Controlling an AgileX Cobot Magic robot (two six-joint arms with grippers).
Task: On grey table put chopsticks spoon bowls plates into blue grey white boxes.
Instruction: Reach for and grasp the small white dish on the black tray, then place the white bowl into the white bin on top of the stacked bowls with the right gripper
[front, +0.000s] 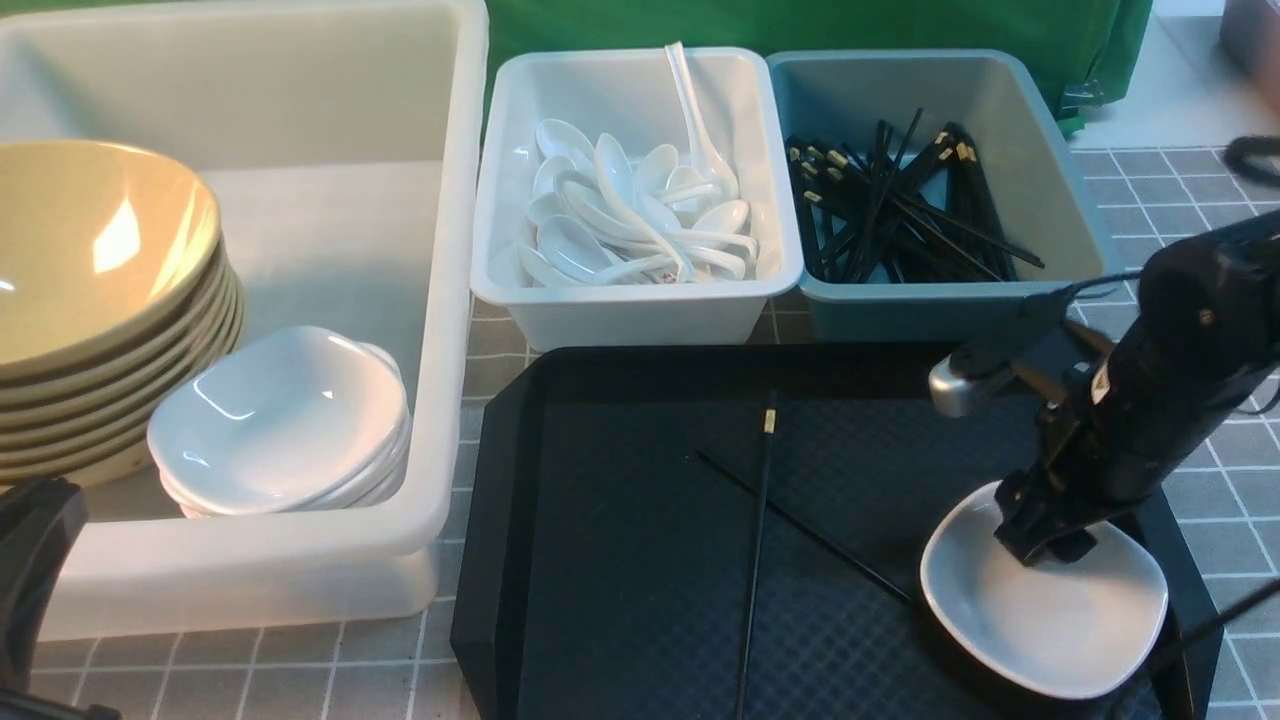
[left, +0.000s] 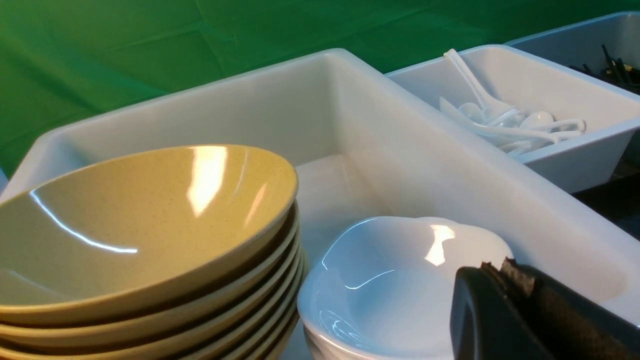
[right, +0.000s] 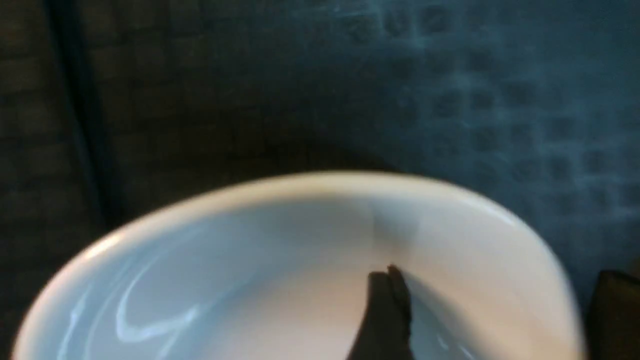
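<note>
A white plate (front: 1060, 620) lies at the right end of the black tray (front: 620, 600). My right gripper (front: 1040, 540) is open astride its rim: one finger (right: 387, 300) rests inside the plate (right: 280, 260), the other stands outside it. Two black chopsticks (front: 757, 520) lie crossed on the tray. My left gripper (left: 492, 270) is shut and empty beside the stacked plates (left: 395, 280). The off-white box (front: 450, 300) holds stacked tan bowls (front: 100, 260) and plates (front: 280, 410). Spoons (front: 630, 220) fill the white box (front: 640, 310).
The blue-grey box (front: 900, 305) at the back right holds several chopsticks (front: 890, 210). The grey table (front: 1200, 200) shows around the boxes and the tray. A green cloth (front: 800, 25) hangs behind the boxes. The left arm (front: 35, 560) sits at the front left corner.
</note>
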